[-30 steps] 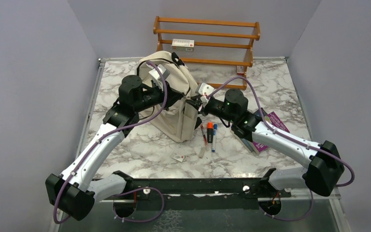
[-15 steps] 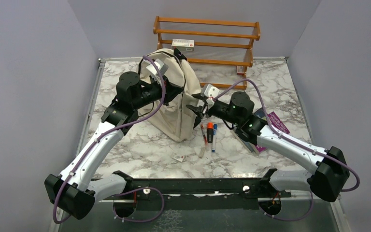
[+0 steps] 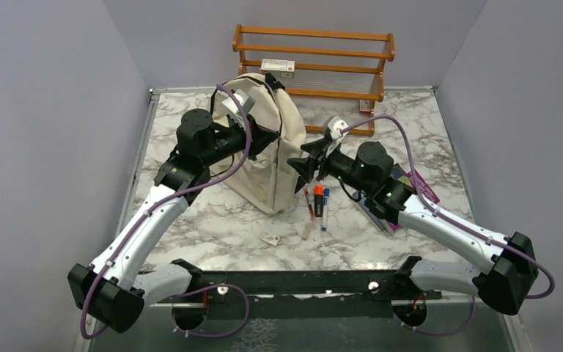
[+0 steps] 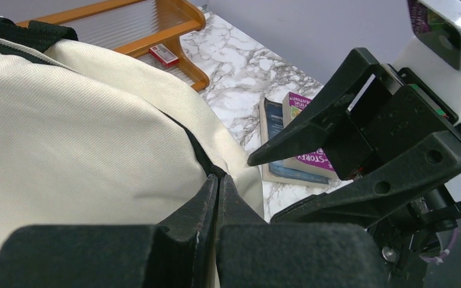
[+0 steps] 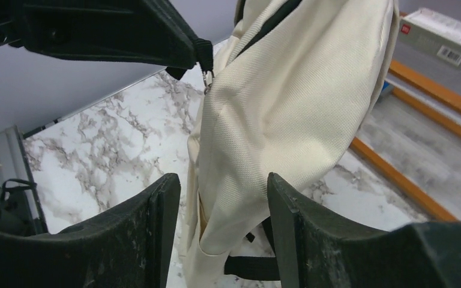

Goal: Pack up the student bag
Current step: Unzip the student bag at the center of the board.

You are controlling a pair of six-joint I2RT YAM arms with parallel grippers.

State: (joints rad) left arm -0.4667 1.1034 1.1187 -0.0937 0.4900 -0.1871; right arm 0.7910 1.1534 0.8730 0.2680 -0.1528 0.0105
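One pinch carries everything: left end effector [image 4: 217, 180] clenched on the student bag [image 3: 264, 172] by its zipper pull [image 5: 206, 75], right end effector [image 5: 222, 183] released, so the bag could slip and slump.

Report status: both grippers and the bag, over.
Left gripper shut on student bag at zipper pull. Right gripper open beside bag, holding nothing. Pens loose on table, unpacked.

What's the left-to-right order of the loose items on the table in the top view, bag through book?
student bag → red pen → orange marker → blue marker → purple book
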